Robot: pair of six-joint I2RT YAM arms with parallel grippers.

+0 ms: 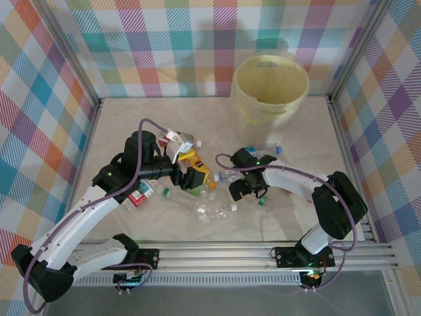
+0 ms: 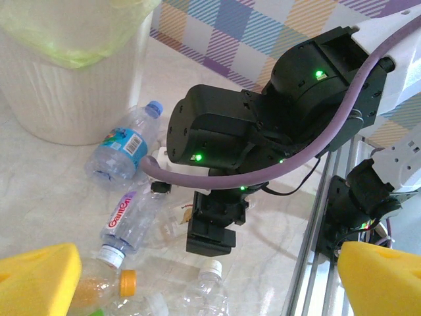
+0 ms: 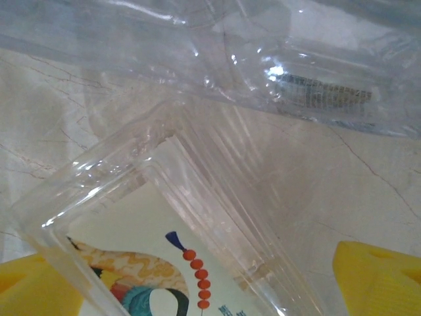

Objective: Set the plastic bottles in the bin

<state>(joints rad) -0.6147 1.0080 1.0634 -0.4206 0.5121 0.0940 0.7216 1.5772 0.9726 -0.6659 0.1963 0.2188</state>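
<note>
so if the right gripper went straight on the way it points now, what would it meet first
Most likely the clear labelled bottle, lying just ahead of the right gripper between its open jaws. A crushed clear bottle lies beyond it, though depth is hard to judge.

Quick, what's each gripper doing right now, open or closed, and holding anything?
Left gripper: open, holding nothing.
Right gripper: open, fingers either side of a clear labelled bottle, not gripping it.
</note>
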